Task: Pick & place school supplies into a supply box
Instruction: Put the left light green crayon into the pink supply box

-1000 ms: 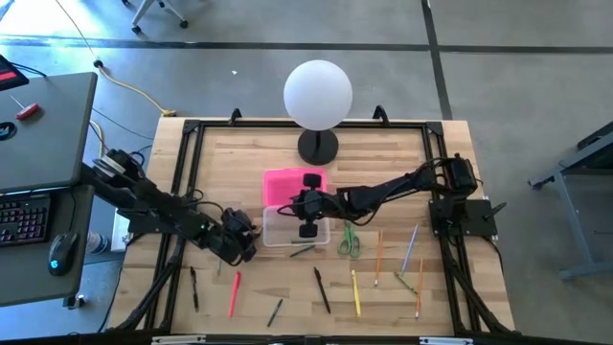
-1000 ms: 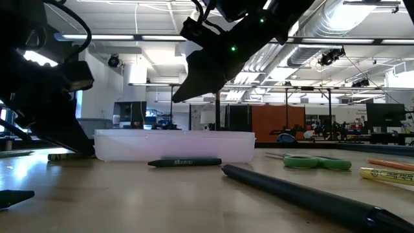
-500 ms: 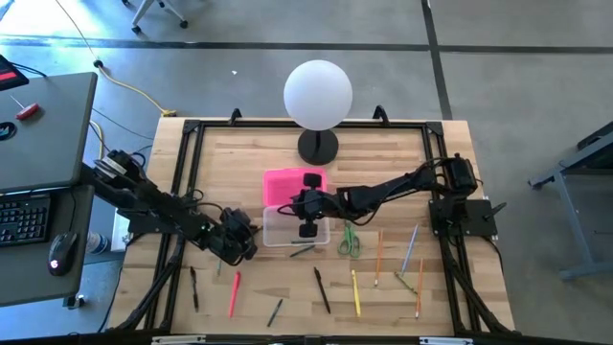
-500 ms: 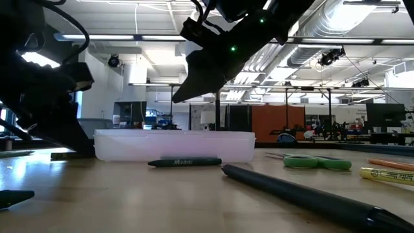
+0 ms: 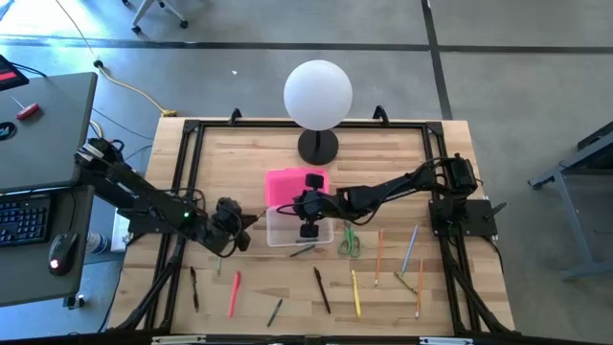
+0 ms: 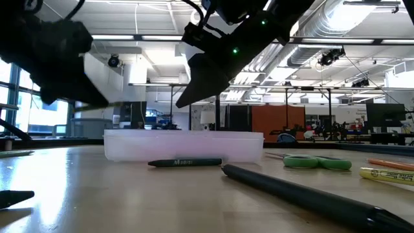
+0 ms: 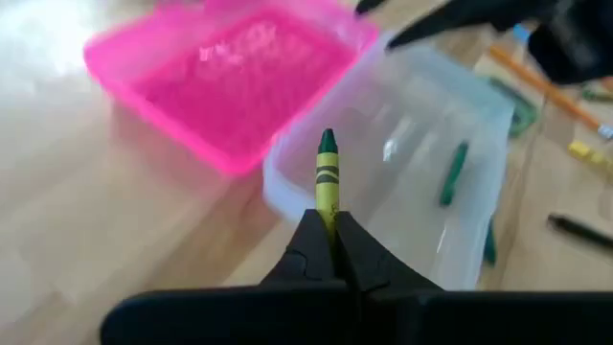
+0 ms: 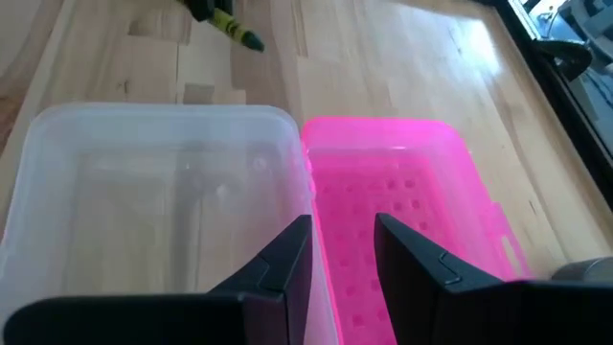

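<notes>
My left gripper (image 5: 245, 222) hangs left of the supply box, shut on a yellow-green crayon (image 7: 328, 177) with a green tip. The supply box (image 5: 293, 230) is a clear tub standing on its bottom. Its pink lid (image 5: 290, 184) lies on the table against the tub's far side. My right gripper (image 8: 343, 251) hovers open above the edge where tub and lid meet, touching nothing. A green crayon (image 5: 303, 251) lies by the tub's near wall. More school supplies lie on the near half: green scissors (image 5: 350, 240), a red pencil (image 5: 233, 293) and a black pen (image 5: 322, 290). My left gripper pinches the crayon's rear part (image 7: 329, 215) between its two fingertips. The fingers slant down toward the table's right, and the crayon runs along them. Its green tip (image 7: 328, 142) sticks out ahead toward the clear tub. The crayon is lifted clear of the table.
A white globe lamp (image 5: 318, 94) on a black base stands at the far middle. Yellow (image 5: 356, 292), orange (image 5: 379, 254) and blue (image 5: 409, 249) pencils lie near right, and a black pen (image 5: 194, 287) near left. A black frame (image 5: 182, 172) borders the table.
My left gripper has shut on the yellow-green crayon at the table, left of the tub. It then rose with the crayon and moved a little toward the table's far side. The clear tub has slid slightly toward the right. My right gripper has kept still.
</notes>
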Controlling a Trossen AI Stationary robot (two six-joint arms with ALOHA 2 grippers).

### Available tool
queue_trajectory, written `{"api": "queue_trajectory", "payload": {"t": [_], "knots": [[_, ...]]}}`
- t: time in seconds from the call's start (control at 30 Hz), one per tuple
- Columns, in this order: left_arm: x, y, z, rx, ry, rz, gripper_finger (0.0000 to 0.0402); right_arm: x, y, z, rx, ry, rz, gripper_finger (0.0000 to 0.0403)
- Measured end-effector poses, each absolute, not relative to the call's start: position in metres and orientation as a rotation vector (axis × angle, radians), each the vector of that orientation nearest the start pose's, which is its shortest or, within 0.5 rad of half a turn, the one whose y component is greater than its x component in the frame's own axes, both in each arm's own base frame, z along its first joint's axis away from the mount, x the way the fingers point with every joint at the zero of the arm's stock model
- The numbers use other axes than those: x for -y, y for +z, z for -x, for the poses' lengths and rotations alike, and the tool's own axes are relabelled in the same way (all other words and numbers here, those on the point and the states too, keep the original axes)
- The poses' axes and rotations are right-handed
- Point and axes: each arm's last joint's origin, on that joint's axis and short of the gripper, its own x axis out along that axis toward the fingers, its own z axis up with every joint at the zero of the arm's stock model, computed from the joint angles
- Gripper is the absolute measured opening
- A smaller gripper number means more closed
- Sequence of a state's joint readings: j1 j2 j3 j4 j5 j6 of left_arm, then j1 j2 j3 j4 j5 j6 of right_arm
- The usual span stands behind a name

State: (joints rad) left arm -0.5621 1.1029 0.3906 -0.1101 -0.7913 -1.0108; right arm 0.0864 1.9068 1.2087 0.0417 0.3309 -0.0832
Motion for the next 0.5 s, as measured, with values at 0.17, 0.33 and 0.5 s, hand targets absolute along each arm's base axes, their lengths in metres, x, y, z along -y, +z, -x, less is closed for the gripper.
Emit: {"api": "queue_trajectory", "payload": {"t": [0.17,0.33,0.5], "knots": [[0.083,0.181,-0.178,-0.410,0.488,0.370,0.0022,-0.026,0.185,-0.409,-0.632,-0.214,0.214,0.0094],[0.073,0.195,-0.201,-0.463,0.463,0.379,0.0018,-0.022,0.185,-0.408,-0.638,-0.313,0.247,0.0094],[0.059,0.189,-0.221,-0.539,0.474,0.429,0.0044,-0.019,0.182,-0.404,-0.681,-0.422,0.268,0.0094]]}}
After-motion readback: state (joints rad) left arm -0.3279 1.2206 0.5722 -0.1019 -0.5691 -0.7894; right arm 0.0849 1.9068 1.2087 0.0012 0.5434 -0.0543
